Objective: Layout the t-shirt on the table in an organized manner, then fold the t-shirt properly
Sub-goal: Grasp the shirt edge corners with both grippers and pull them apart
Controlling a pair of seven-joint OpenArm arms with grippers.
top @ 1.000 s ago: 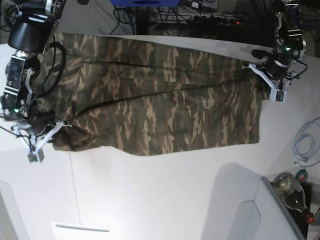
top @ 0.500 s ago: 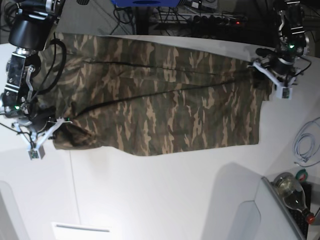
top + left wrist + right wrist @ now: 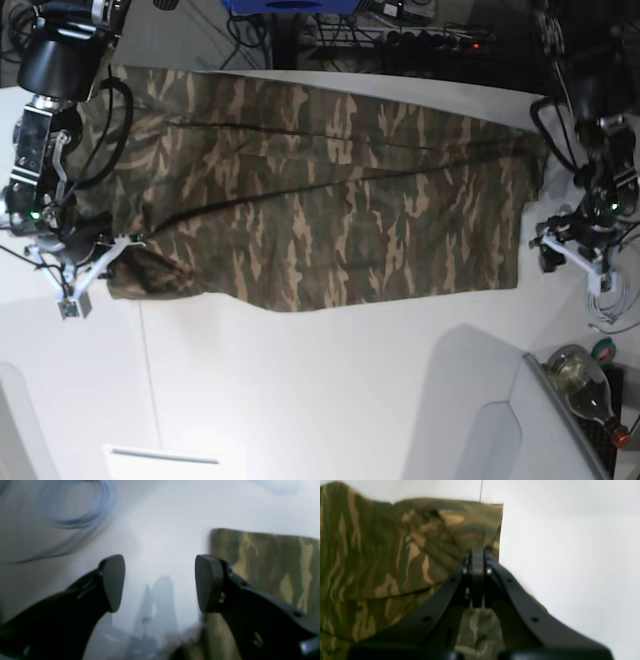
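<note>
T-shirt (image 3: 320,190) spread wide across the upper half of the base view, flat on the white table (image 3: 330,390), camouflage panel mostly smooth but bunched at its lower-left corner. Right gripper (image 3: 100,262) at the left edge of that view, jaws pressed together and clamped on that rumpled corner; in its wrist view, fabric folded up around the closed tips. Left gripper (image 3: 572,250) at the right edge of the base view, just off the shirt's side edge, jaws standing apart with nothing between them, only bare table and a strip of cloth beside one finger.

Judged step: laying out, not yet folding. Next move likely calls for keeping the pinched corner where it is, and a fresh left-gripper grasp on the lower-right corner.
</note>
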